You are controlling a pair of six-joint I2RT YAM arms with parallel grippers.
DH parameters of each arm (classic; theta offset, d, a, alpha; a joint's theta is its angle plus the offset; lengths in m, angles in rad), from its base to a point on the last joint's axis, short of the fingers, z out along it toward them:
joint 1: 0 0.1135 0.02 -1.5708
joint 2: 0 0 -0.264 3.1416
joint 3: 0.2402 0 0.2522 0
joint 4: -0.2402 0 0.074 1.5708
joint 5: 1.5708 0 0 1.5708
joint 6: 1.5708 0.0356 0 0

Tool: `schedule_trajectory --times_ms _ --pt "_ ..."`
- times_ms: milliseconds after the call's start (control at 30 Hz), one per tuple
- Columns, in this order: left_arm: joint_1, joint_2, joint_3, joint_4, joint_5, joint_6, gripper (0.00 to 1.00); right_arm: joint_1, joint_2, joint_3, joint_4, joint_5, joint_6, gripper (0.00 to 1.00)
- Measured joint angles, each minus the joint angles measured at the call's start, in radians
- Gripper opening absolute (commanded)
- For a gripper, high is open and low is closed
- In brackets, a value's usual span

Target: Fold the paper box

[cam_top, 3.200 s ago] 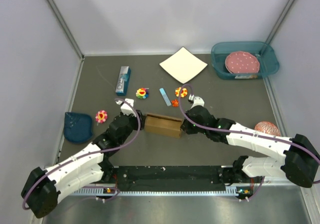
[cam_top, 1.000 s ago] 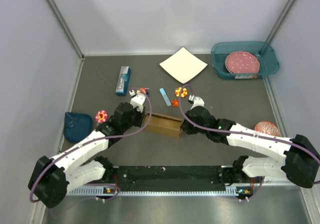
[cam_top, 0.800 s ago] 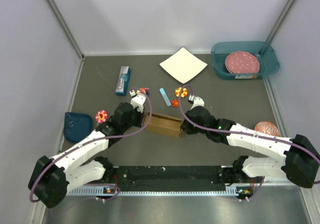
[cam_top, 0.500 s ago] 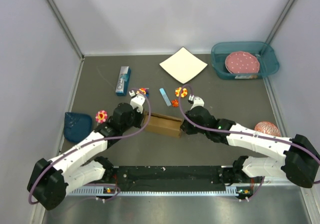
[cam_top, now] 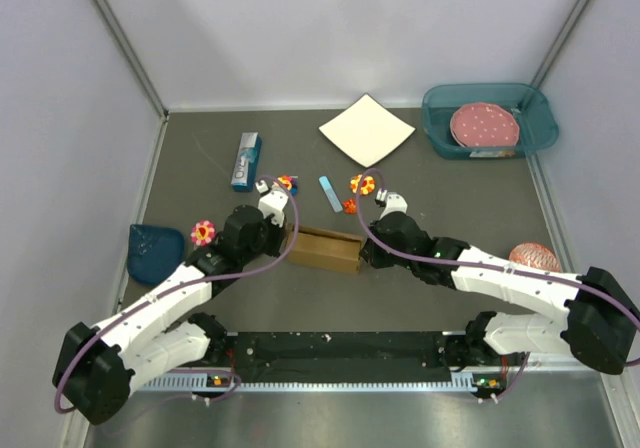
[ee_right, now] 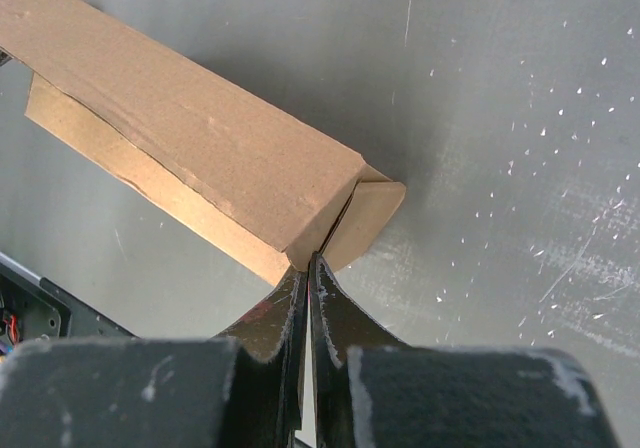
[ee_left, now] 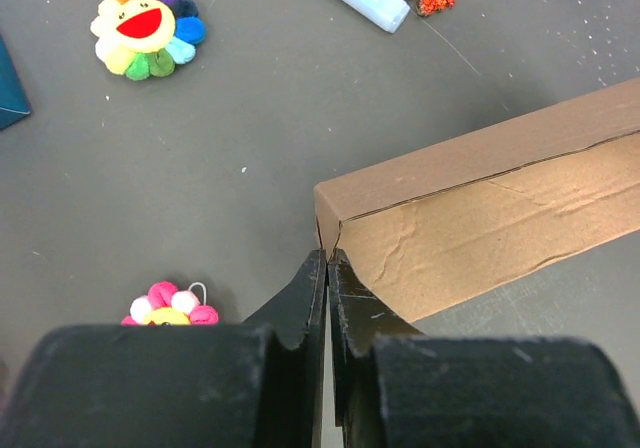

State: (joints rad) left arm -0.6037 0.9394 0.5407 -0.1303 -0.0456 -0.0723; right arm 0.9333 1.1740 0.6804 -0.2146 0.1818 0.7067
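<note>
Pinched shut, the left gripper [ee_left: 327, 258] sits at the left end corner of the paper box [cam_top: 325, 249]; the right gripper [ee_right: 308, 260] is clenched at its right end seam. Whether either nips cardboard cannot be told, and from overhead the wrists hide both ends. The box lies mid-table [cam_top: 450, 188] between them, long axis left-right, right end slightly nearer. It is brown, creased and open along its top, with the right flap ajar.

The box [ee_left: 480, 208] is brown cardboard, matt, with fine creases on its side. The table [ee_right: 500, 118] is dark grey and matt, with scratches and white specks. The left pincer [ee_left: 327, 258] and the right pincer [ee_right: 308, 258] are black matt plastic. The flower [ee_left: 147, 30] is soft plush. The bin [cam_top: 436, 133] is smooth plastic.
</note>
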Motion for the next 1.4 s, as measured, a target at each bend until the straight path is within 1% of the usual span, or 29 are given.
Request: schedule_trajectory --times_ms 400,767,1033,1400 --pt "0.001 0.029 0.085 -0.075 0.001 -0.018 0.03 0.0 0.013 0.0 0.018 0.008 -0.008 0.0" --pt "0.01 0.05 0.096 -0.089 0.014 -0.087 0.0 0.0 0.013 0.0 0.02 0.009 -0.026 0.0" --pt "0.016 0.105 0.168 -0.14 0.045 -0.113 0.0 0.0 0.019 0.0 0.014 0.019 -0.058 0.0" --pt "0.028 0.128 0.177 -0.126 0.094 -0.187 0.0 0.0 0.016 0.01 -0.009 0.041 -0.102 0.0"
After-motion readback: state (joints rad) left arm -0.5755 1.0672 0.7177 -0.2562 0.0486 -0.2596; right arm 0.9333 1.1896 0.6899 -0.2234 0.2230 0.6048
